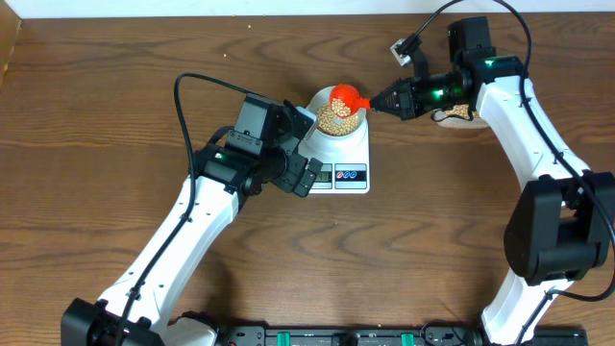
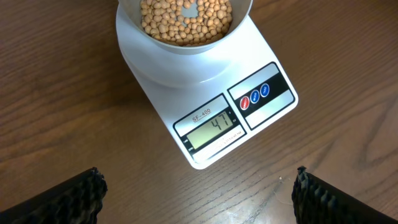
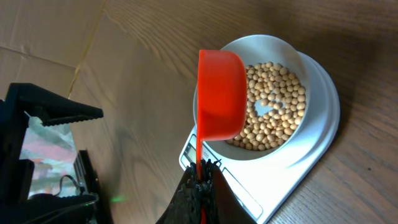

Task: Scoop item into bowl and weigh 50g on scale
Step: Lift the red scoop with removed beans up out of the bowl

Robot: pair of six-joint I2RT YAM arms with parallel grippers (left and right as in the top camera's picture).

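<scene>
The scale (image 1: 343, 163) sits mid-table with the bowl (image 1: 338, 117) centred on its platform. The bowl's rim stays inside the platform edge on all sides. The beans (image 2: 186, 18) lie in the bowl below its rim. The display (image 2: 214, 129) reads 47, with 3 buttons (image 2: 255, 96) beside it.

Right gripper (image 3: 200, 180): clamped on the thin handle of a red scoop (image 3: 221, 93). The cup is tipped on its side over the bowl's rim, clear of the beans.

Left gripper (image 1: 307, 149): spread wide, holding nothing, just beside the scale's front-left corner. Its pads (image 2: 81, 196) stand apart from the scale's edge.

The table (image 1: 96, 115) shows bare wood left of the scale and in front of it.
</scene>
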